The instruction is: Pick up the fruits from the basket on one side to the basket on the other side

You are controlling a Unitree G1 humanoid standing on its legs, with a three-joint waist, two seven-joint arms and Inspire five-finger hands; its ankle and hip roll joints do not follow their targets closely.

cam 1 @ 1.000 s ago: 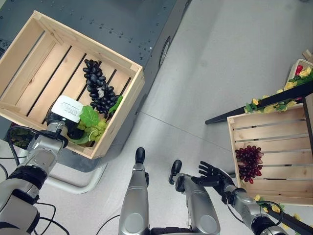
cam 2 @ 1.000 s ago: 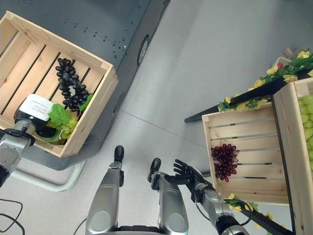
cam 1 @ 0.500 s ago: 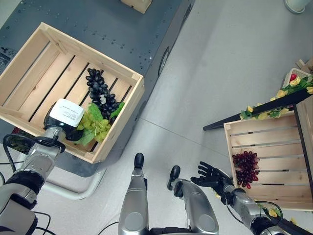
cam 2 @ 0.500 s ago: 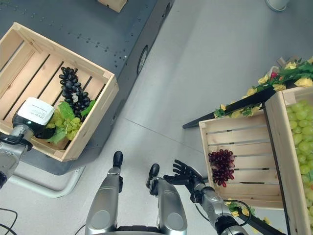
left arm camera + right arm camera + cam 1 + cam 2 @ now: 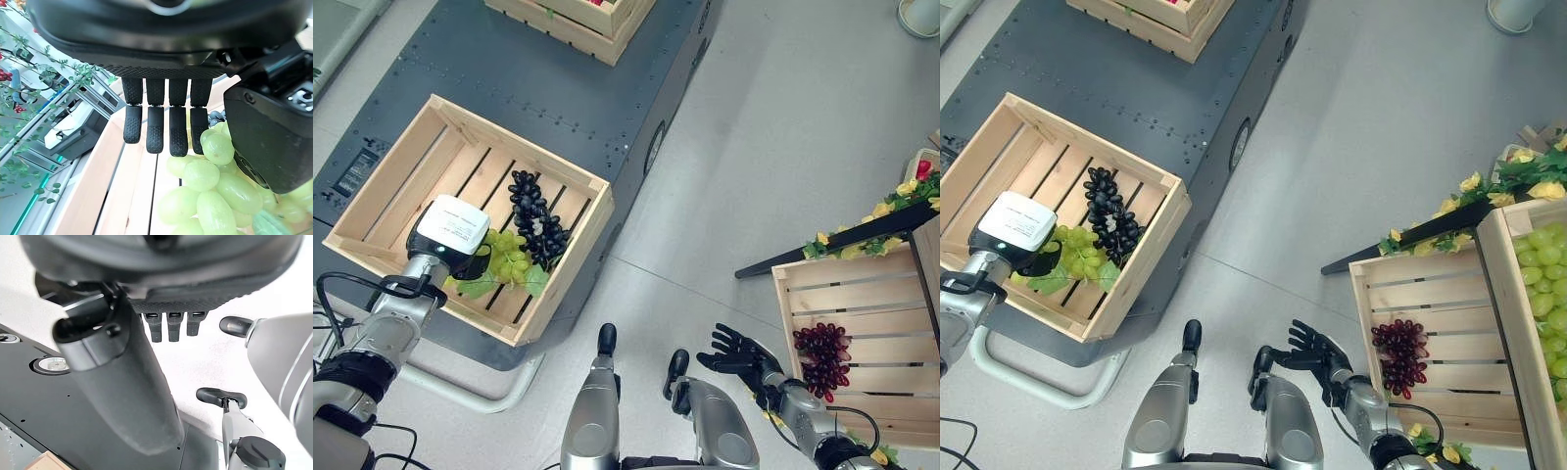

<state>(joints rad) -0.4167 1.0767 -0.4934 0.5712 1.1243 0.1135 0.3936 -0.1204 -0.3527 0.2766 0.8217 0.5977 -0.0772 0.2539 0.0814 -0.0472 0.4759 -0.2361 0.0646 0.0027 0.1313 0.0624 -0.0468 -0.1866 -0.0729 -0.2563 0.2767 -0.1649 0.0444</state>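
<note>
A wooden crate [image 5: 584, 174] stands on a dark platform to my left. It holds a black grape bunch [image 5: 538, 220] and a green grape bunch [image 5: 507, 262] with leaves. My left hand [image 5: 468, 262] reaches into this crate and grips the green bunch. Its fingers [image 5: 157, 127] are nearly straight, and the green grapes [image 5: 215, 191] are held above the slats between them and the thumb. Low on the right, a second crate [image 5: 847, 269] holds a red grape bunch [image 5: 820, 351]. My right hand [image 5: 734, 352] hovers open over the floor beside it, holding nothing.
Another crate [image 5: 573, 15] sits at the far end of the platform [image 5: 558, 88]. A taller crate of green grapes [image 5: 1542, 284] stands at the far right behind a dark rack with yellow flower garlands [image 5: 871, 211]. Bare grey floor separates the two sides.
The whole view has shifted, so the camera moved. My left hand has closed on the green grapes and lifted them off the slats. My right hand has barely moved.
</note>
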